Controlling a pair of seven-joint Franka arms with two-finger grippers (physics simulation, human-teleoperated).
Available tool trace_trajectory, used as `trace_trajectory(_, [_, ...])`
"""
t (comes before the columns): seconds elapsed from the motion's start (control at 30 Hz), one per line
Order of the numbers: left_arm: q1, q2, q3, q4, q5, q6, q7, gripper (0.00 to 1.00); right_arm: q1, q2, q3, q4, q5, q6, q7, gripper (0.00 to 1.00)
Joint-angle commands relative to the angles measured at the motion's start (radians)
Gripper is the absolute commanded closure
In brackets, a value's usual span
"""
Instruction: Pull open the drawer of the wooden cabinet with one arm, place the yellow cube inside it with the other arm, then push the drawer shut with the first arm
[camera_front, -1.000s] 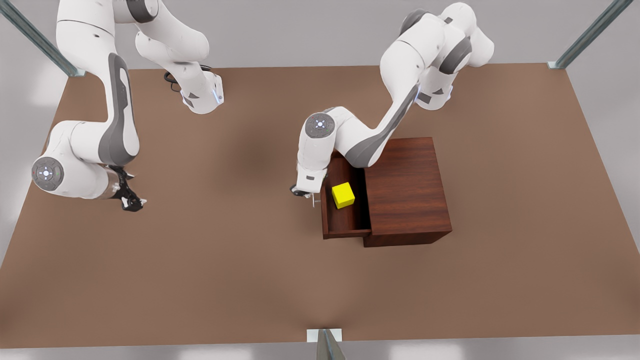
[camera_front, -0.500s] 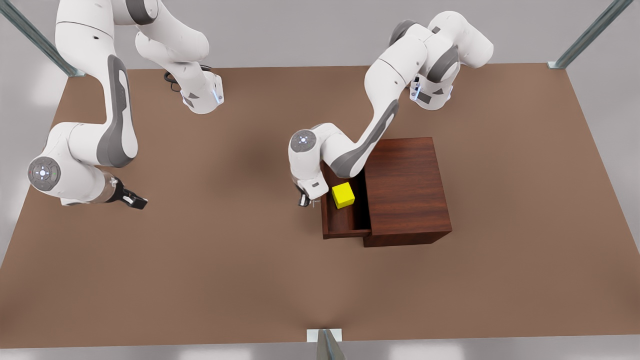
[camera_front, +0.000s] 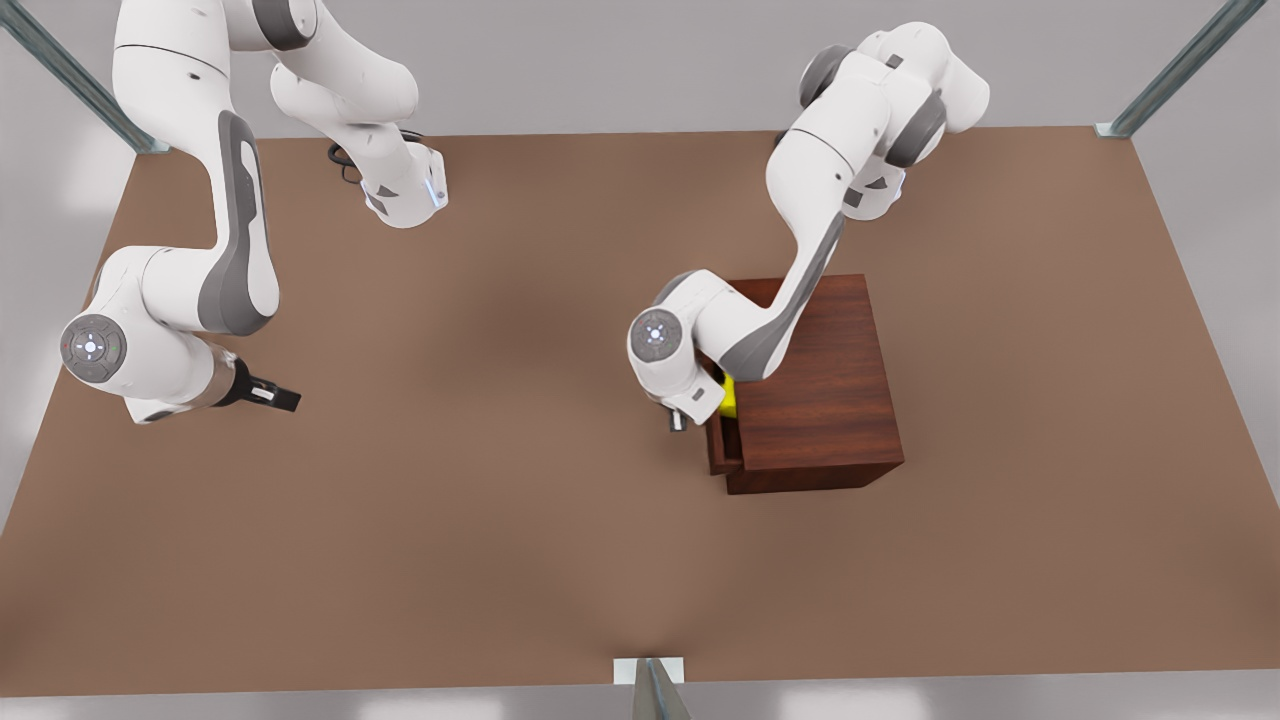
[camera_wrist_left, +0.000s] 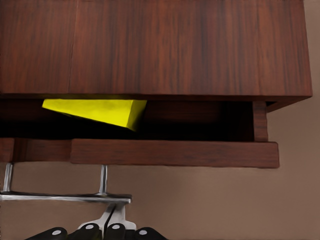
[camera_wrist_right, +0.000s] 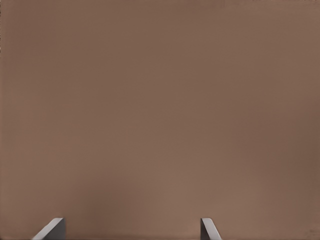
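While the front view hides most of the yellow cube (camera_front: 729, 397) behind the left gripper (camera_front: 678, 419), the left wrist view shows it in the drawer (camera_wrist_left: 170, 152), tilted beneath the wooden cabinet (camera_wrist_left: 150, 47) top. Drawer nearly shut, handle (camera_wrist_left: 60, 197) facing outward; left finger spread unclear. Right gripper (camera_front: 272, 396) waits well apart, fingers wide, holding nothing.

The small bright yellow cube (camera_wrist_left: 102, 111) is mostly hidden beneath the top of the dark reddish-brown wooden cabinet (camera_wrist_left: 165, 47). The thin silver bar handle (camera_wrist_left: 65, 198) is cut off at the picture's edge, and the left claw's (camera_front: 678, 418) grip cannot be made out
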Motion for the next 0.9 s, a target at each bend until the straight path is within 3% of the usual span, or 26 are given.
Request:
trace_trajectory(0.0, [0.001, -0.004, 0.0, 0.0, -0.018, -0.068, -0.004, 1.0, 0.0, -0.001, -0.001, 0.0, 0.0, 0.001, -0.147, 0.0])
trace_trajectory(0.37, [0.084, -0.087, 0.008, -0.019, -0.077, -0.171, 0.215, 1.0, 0.001, 0.008, 0.001, 0.002, 0.0, 0.001, -0.144, 0.0])
trace_trajectory(0.4, [0.099, -0.116, 0.008, -0.011, -0.106, -0.171, 0.205, 0.56, 0.001, 0.008, 0.001, 0.002, 0.0, 0.001, -0.144, 0.0])
trace_trajectory(0.43, [0.099, -0.124, 0.005, -0.003, -0.111, -0.17, 0.2, 0.0, 0.001, 0.008, 0.001, 0.004, 0.0, 0.001, -0.145, 0.0])
trace_trajectory(0.5, [0.101, -0.188, 0.009, 0.017, -0.095, -0.205, 0.228, 0.0, 0.001, 0.008, 0.001, 0.004, 0.0, 0.001, -0.145, 0.0])
trace_trajectory(0.57, [0.202, -0.286, 0.016, 0.003, -0.107, -0.291, 0.77, 0.0, 0.001, 0.01, 0.001, 0.007, 0.0, 0.001, -0.145, 0.0])
trace_trajectory(0.7, [0.452, -0.345, 0.031, 0.015, -0.127, -0.317, 2.137, 0.0, 0.0, 0.01, 0.001, 0.007, 0.0, 0.001, -0.145, 0.0])
trace_trajectory(0.73, [0.549, -0.372, 0.029, 0.008, -0.158, -0.335, 2.376, 0.0, 0.001, 0.01, 0.001, 0.007, 0.0, 0.001, -0.145, 0.0])
trace_trajectory(0.8, [0.569, -0.429, 0.026, -0.005, -0.157, -0.355, 2.412, 0.0, 0.0, 0.01, 0.001, 0.007, 0.0, 0.001, -0.145, 0.0])
trace_trajectory(0.83, [0.587, -0.682, 0.029, -0.384, -0.144, -0.101, 2.473, 0.0, 0.001, 0.01, 0.001, 0.007, 0.0, 0.001, -0.145, 0.0])
trace_trajectory(0.87, [0.59, -0.754, 0.037, -0.497, -0.149, -0.035, 2.501, 0.0, 0.0, 0.01, 0.001, 0.007, 0.0, 0.001, -0.145, 0.0])
